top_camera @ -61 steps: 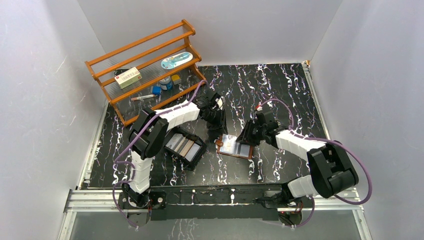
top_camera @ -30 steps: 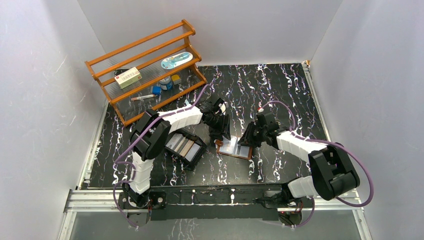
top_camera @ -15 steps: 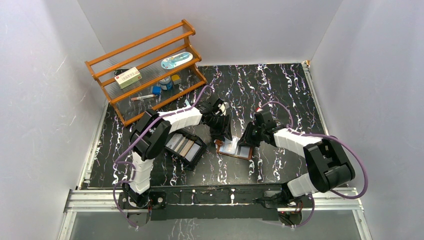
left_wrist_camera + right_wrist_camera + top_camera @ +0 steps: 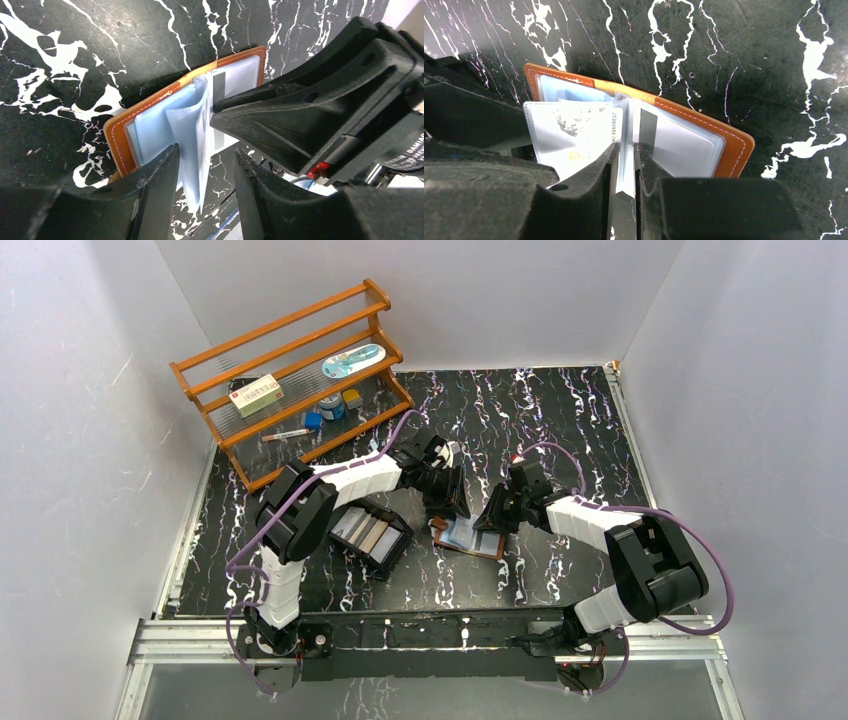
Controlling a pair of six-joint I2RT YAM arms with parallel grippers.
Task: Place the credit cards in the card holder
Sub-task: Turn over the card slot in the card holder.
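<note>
The card holder [image 4: 482, 542] lies open on the black marble table, brown leather with clear sleeves fanned up [image 4: 150, 125] [image 4: 734, 145]. My right gripper [image 4: 625, 150] [image 4: 492, 516] is shut on one upright sleeve at the spine. A white card [image 4: 574, 132] sits in the sleeve to its left, and a card with a dark stripe [image 4: 649, 131] in the one to its right. My left gripper [image 4: 205, 150] [image 4: 447, 502] stands open over the holder's other edge, with the raised sleeves [image 4: 197, 150] between its fingers. More credit cards [image 4: 365, 532] lie in a black tray.
The black tray [image 4: 390, 562] sits left of the holder, beside the left arm. A wooden rack [image 4: 290, 370] with small items stands at the back left. White walls close in the table on three sides.
The left gripper has come toward the holder, its fingers now straddling the raised sleeves. The right gripper has narrowed onto a sleeve.
</note>
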